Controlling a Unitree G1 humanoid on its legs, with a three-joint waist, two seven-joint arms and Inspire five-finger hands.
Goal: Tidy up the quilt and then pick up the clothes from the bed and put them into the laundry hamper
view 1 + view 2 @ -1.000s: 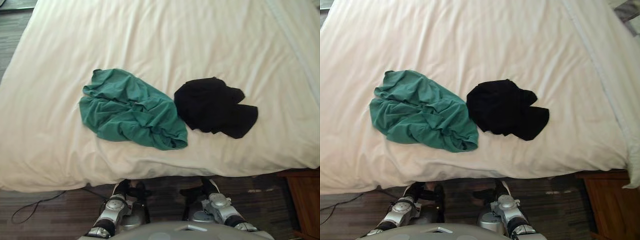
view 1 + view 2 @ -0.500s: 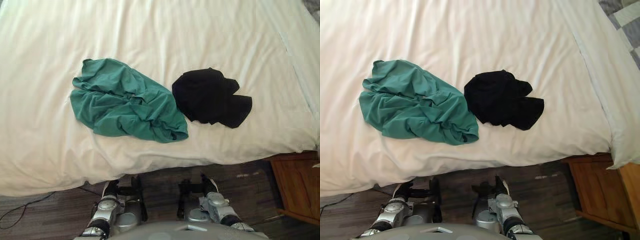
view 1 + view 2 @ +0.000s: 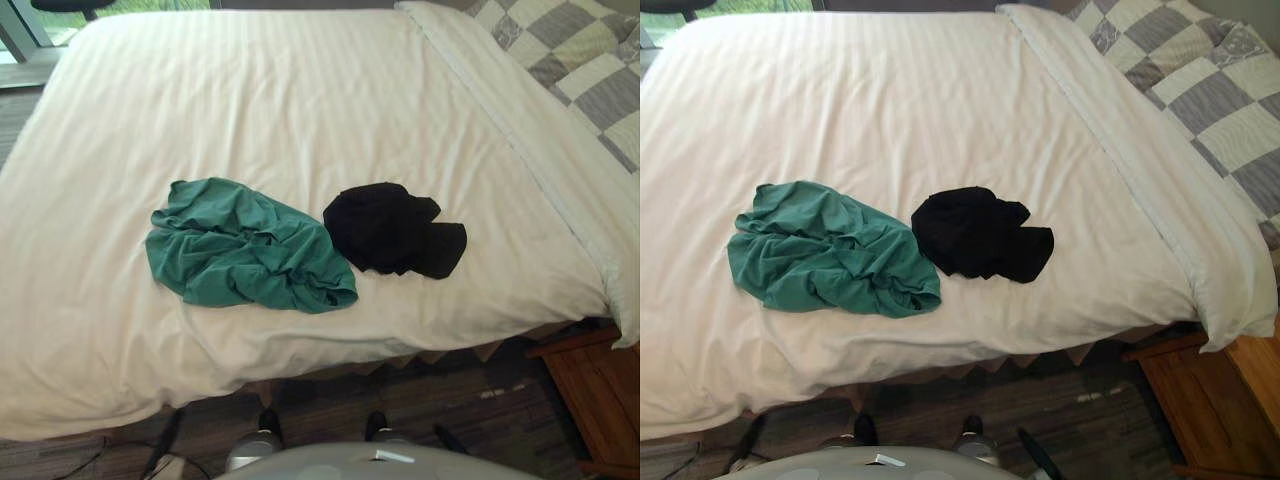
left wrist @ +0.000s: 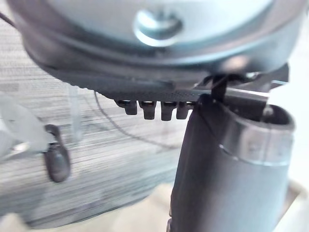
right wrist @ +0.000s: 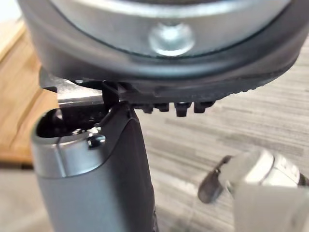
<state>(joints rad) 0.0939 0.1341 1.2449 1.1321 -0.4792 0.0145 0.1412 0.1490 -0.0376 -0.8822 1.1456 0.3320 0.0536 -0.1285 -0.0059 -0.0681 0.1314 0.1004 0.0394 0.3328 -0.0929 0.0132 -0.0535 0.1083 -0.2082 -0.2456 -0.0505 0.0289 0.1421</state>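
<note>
Fingers [image 4: 153,110] of the left hand [image 4: 227,164] show as a short dark row, hanging loose with nothing in them. The right hand [image 5: 96,183] is the same, fingers [image 5: 181,108] slack and empty. Past both hands lies grey wood-grain floor [image 4: 96,145], so neither is anywhere near the clothes.

Those are up on the bed. The green garment [image 3: 245,258] is a soft, thin knit, crumpled into a wide heap of folds. Just to its right lies the black garment [image 3: 392,230], smaller and bunched into a lump with one flap sticking out sideways. It is so dark that its folds can hardly be read, and I cannot tell whether the two garments' edges touch. Both sit near the bed's near edge, on the quilt [image 3: 300,100].

That quilt is white with faint woven stripes. It lies smooth over most of the bed (softer and more rumpled at the near edge, where it drapes over the side). Along its right side runs a folded white band, and beyond that is a checked cover [image 3: 580,70] in grey and cream, cut off at the corner. A wooden stand [image 3: 590,390] pokes in at lower right, only partly in view.
</note>
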